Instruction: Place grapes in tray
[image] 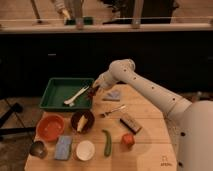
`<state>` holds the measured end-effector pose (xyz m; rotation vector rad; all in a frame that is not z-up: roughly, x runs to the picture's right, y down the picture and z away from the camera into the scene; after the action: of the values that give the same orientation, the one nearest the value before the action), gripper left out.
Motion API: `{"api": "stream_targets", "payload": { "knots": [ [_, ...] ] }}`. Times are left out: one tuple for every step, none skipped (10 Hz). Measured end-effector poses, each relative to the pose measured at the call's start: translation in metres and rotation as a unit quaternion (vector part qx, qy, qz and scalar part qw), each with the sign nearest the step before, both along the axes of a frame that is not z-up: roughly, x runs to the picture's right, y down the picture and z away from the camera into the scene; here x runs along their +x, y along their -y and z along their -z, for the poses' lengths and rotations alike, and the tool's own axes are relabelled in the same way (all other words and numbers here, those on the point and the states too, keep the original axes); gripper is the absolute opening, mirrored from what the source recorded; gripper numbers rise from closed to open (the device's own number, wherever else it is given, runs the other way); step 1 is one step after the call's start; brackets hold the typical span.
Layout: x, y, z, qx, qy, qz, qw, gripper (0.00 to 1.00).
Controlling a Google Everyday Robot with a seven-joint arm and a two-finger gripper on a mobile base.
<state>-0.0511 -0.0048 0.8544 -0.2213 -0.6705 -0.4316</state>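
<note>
The green tray point(56, 90) sits at the table's back left with a white utensil point(75, 96) lying in it. My gripper point(95, 90) hangs just above the tray's right rim, arm reaching in from the right. It is shut on the small dark purple-red grapes point(92, 93), which hang at the rim's edge, clear of the table.
In front of the tray are an orange bowl point(50, 128) and a dark bowl point(82, 121). A blue-grey cloth point(113, 95), fork point(114, 110), brown bar point(131, 124), red-orange fruit point(128, 140), green vegetable point(106, 142), white cup point(85, 150), blue sponge point(63, 147) and metal cup point(38, 148) lie around.
</note>
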Motion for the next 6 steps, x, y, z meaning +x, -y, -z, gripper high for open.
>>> {"api": "stream_targets", "payload": {
  "knots": [
    [-0.004,0.0,-0.002,0.002,0.009,-0.001,1.0,0.0],
    [-0.009,0.001,-0.005,0.005,0.019,-0.003,0.9998,0.0],
    [-0.014,0.001,-0.007,0.006,0.026,-0.001,0.9996,0.0],
    [-0.024,0.002,-0.009,0.005,0.037,0.002,0.9993,0.0],
    [-0.036,0.003,-0.011,0.004,0.048,0.008,0.9988,0.0],
    [-0.048,0.004,-0.014,0.002,0.06,0.016,0.9981,0.0]
  ]
}}
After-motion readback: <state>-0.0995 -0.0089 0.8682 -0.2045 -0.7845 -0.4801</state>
